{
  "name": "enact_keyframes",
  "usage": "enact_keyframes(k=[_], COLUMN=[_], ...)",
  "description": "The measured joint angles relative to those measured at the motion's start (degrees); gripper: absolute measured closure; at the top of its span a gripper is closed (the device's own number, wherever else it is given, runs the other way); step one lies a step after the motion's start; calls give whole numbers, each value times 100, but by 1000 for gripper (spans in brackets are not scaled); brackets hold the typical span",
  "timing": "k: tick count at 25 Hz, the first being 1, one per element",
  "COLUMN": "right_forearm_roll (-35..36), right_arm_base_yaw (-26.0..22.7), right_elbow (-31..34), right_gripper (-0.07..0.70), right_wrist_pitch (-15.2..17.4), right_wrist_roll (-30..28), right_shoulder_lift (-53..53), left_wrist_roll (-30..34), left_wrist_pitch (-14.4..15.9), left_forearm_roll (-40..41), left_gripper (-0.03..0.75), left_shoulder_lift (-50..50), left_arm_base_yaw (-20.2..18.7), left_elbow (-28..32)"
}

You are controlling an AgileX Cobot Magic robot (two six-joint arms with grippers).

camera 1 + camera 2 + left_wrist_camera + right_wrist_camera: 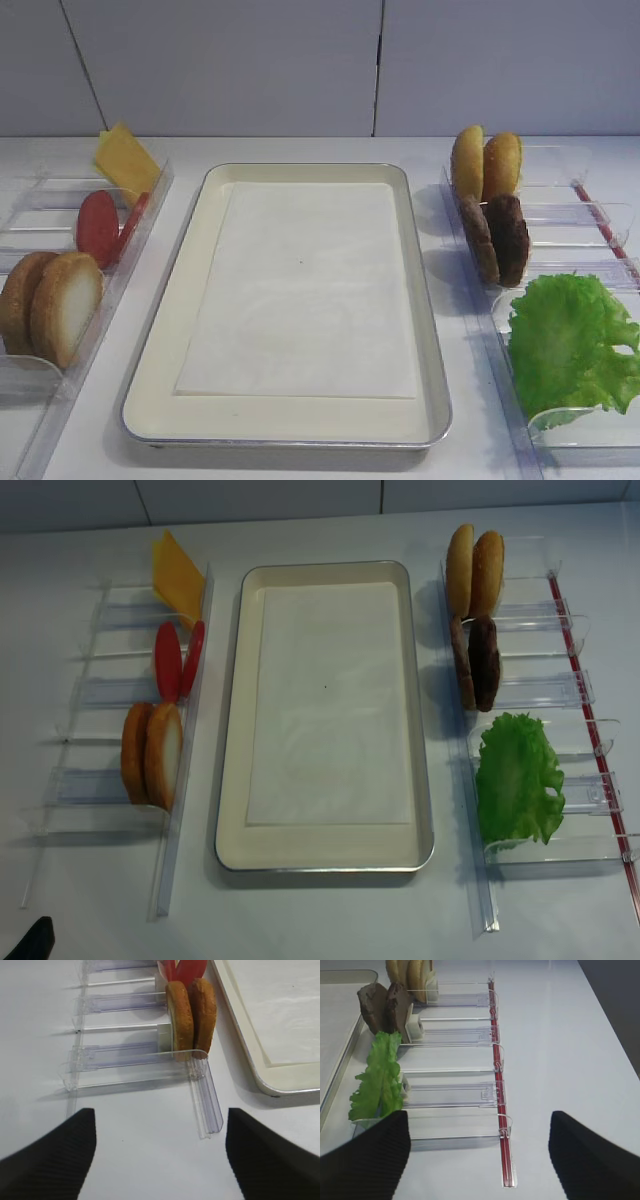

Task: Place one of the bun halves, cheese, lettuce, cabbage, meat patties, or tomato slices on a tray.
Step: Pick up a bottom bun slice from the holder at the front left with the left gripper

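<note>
Two claws stand spread wide with nothing between their fingers, the left claw and the right claw; no brand, label or writing is readable anywhere; the tray holds only its white paper sheet; left of the tray, the pale-faced bun half stands on edge in a clear bin on the counter.

Silver metal tray, matt white paper sheet; clear glossy plastic bins; rough meat patties.
</note>
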Motion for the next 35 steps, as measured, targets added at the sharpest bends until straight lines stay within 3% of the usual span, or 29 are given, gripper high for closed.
enact_keyframes(k=[5, 13, 23, 28, 35], right_forearm_roll=[0, 0, 0, 0, 0], right_arm_base_yaw=[0, 0, 0, 0, 0], right_elbow=[0, 0, 0, 0, 0], right_gripper=[56, 56, 56, 56, 56], right_wrist_pitch=[0, 0, 0, 0, 0], right_wrist_roll=[0, 0, 0, 0, 0], right_shoulder_lift=[0, 0, 0, 0, 0], left_wrist_roll=[11, 441, 480, 480, 458], left_wrist_pitch=[0, 25, 477, 475, 457], left_forearm_roll=[-37, -256, -1034, -1440, -1622], left_gripper=[239, 292, 315, 363, 365], left_shoulder_lift=[0, 541, 2303, 3411, 4858], left_arm_base_yaw=[0, 0, 0, 0, 0], left_elbow=[-26, -600, -1781, -2366, -2834])
